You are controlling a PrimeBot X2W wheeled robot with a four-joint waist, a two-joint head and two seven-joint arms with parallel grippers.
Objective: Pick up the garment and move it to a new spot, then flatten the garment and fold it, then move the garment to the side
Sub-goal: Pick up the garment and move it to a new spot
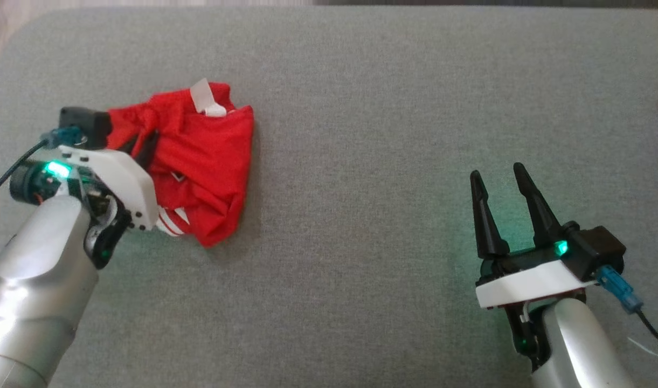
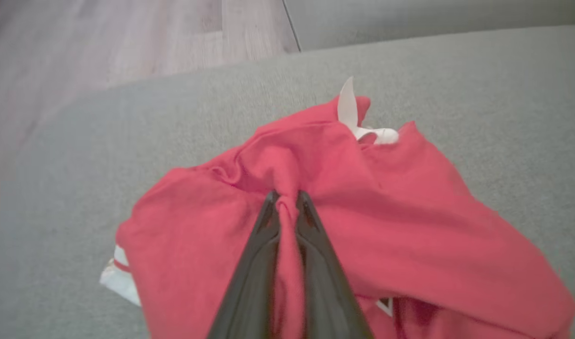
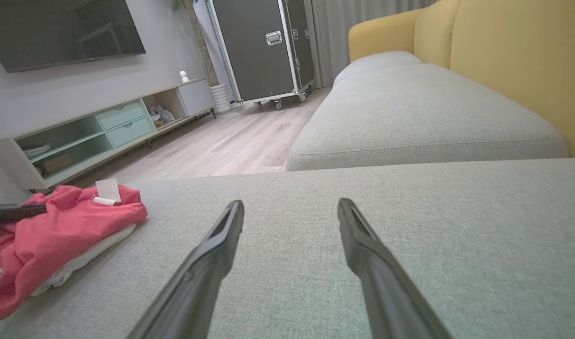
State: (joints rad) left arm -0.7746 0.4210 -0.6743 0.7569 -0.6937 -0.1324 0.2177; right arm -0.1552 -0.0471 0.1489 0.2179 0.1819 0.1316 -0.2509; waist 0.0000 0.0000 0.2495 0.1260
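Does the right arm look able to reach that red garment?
Probably yes: bare grey cushion lies between the right end effector and the red garment; the left end effector grips its far side.

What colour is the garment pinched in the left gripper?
Red garment, white striped trim and white tag; head view shows it best.

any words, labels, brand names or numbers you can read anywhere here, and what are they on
No text can be read in any view.
White tag on the red garment: looks blank, nothing legible.
Small white mark on the garment's fabric: too small and creased to read.
Black case by the wall: a metal latch, no legible lettering.
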